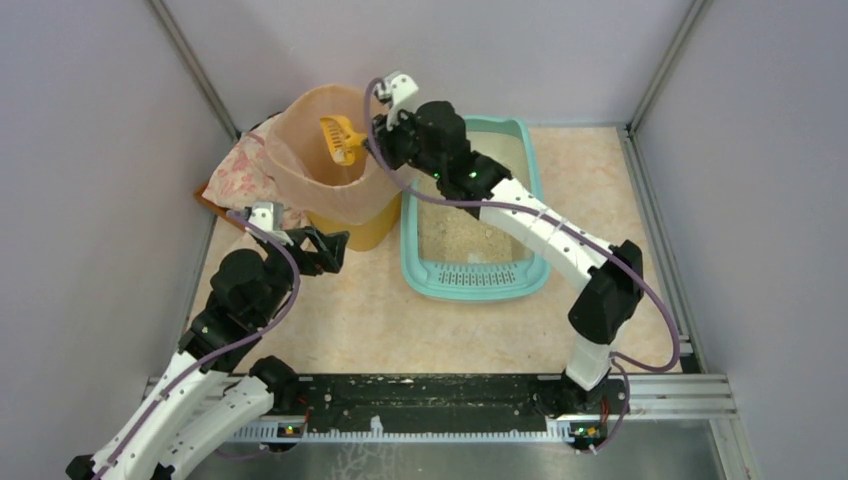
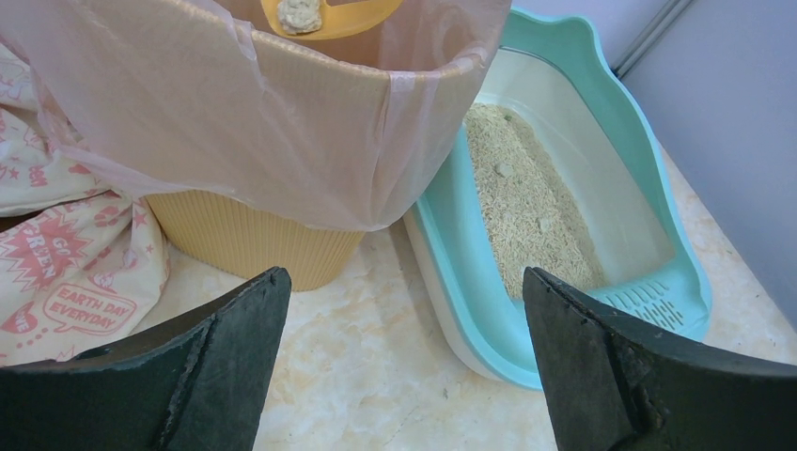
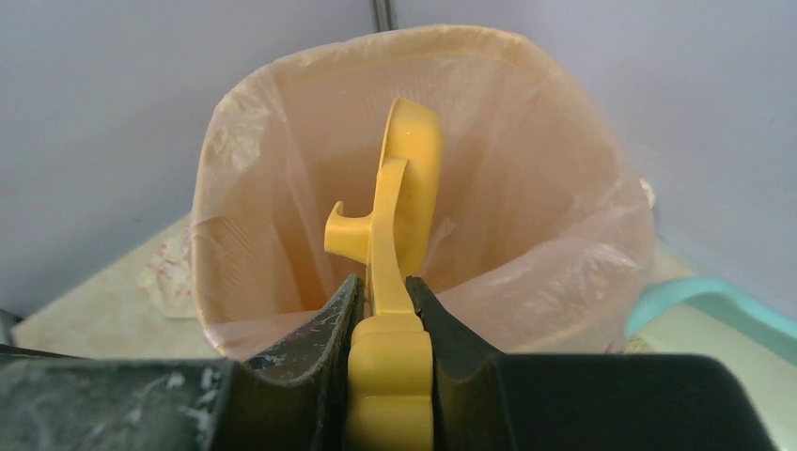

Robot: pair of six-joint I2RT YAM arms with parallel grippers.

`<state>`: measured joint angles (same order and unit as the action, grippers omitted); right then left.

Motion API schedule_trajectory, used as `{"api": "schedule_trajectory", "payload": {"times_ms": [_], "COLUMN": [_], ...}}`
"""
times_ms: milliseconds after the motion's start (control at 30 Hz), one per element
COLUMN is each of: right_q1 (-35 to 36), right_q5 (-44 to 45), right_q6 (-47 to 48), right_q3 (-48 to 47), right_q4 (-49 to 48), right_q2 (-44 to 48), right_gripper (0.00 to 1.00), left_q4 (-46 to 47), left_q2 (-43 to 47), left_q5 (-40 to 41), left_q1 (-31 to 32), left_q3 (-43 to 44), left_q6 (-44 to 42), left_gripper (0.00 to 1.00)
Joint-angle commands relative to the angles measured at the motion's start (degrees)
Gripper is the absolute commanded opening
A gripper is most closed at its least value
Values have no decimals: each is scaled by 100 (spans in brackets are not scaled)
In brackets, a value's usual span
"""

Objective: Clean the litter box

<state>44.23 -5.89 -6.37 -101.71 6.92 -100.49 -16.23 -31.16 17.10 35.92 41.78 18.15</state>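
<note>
- Top external view: the right gripper (image 1: pixel 374 135) was clamped on the handle of a yellow scoop (image 1: pixel 342 140), holding it over the mouth of the yellow bin (image 1: pixel 352 224), inside the rim of the peach bag liner (image 1: pixel 300 150).
- The teal litter box (image 1: pixel 475 281) sat on the table (image 1: pixel 340 320) just to the right of the bin, with its slotted grille end towards the arm bases and the right arm reaching across it.
- The left gripper (image 1: pixel 326 250) hovered near the front of the bin with its jaws spread and nothing between them. A printed cloth (image 1: pixel 238 170) lay to the left of the bin.
- Left wrist view: the left gripper (image 2: pixel 404 282) stood wide apart and empty, above the table. The bin (image 2: pixel 249 246) and the litter box (image 2: pixel 451 282) were touching or nearly so. Beige litter (image 2: pixel 526 207) lay in the box, with the grille (image 2: pixel 650 303) at its near end. The scoop (image 2: pixel 329 19) carried a pale clump (image 2: pixel 299 12).
- Right wrist view: the right gripper (image 3: pixel 383 287) pinched the scoop (image 3: pixel 406 183) edge-on above the bag liner (image 3: pixel 526 188). A corner of the litter box (image 3: pixel 714 303) showed at the right.
</note>
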Motion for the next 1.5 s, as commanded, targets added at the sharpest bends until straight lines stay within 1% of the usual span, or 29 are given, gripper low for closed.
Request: {"api": "schedule_trajectory", "payload": {"times_ms": [0, 67, 200, 467, 567, 667, 767, 833, 933, 967, 1033, 1067, 1167, 1267, 1333, 1400, 1467], "right_q1": [547, 708, 731, 812, 816, 791, 726, 506, -159, -435, -928, -1194, -1934, -2667, -2919, -2970, -2973], "right_q5": [1380, 1595, 1512, 1607, 1661, 1472, 1260, 915, 158, 51, 76, 87, 205, 20, -246, -324, -404], "right_q6": [1781, 2070, 2187, 2689, 2542, 2298, 1905, 1302, -75, -553, -960, -1090, -1358, -1692, -1699, -1453, -1171], "right_q3": [-7, 160, 530, 534, 608, 629, 565, 636, 1204, 1474, 1947, 2139, 2564, 3220, 3424, 3292, 3138], "right_q4": [-564, -885, -1514, -1491, -1597, -1683, -1633, -1701, -2256, -2442, -2575, -2497, -1829, -1213, -619, 450, 1319], "right_q2": [299, 326, 571, 662, 714, 820, 995, 1236, 1896, 2144, 2646, 2849, 3362, 3811, 3910, 3809, 3629], "right_gripper": [0, 0, 0, 0, 0, 0, 0, 0, 0, 0, 0, 0, 0, 0, 0, 0, 0], "left_q4": [-16, -27, -60, -45, -45, -51, -81, -77, -82, -82, -73, -61, -36, -33, -30, -27, -14], "left_q2": [10, 16, 39, -11, -18, -9, -6, 2, 8, 13, 20, 14, -23, -52, -81, -129, -204], "left_q5": [42, 70, 124, 120, 137, 146, 161, 153, 144, 142, 129, 109, 76, 120, 143, 144, 107], "left_q1": [7, 3, 5, -2, 2, -2, 2, 7, 1, 0, 0, -2, -5, -5, 1, -1, -4], "left_q3": [30, 33, 33, 51, 51, 50, 58, 59, 57, 50, 60, 59, 60, 52, 60, 67, 83], "left_q6": [-31, -31, -40, -48, -35, -40, -44, -40, -38, -40, -45, -43, -44, -21, -34, -60, -74], "left_gripper": [99, 99, 99, 99, 99, 99, 99, 99, 99, 99, 99, 99, 99, 99, 99, 99, 99]}}
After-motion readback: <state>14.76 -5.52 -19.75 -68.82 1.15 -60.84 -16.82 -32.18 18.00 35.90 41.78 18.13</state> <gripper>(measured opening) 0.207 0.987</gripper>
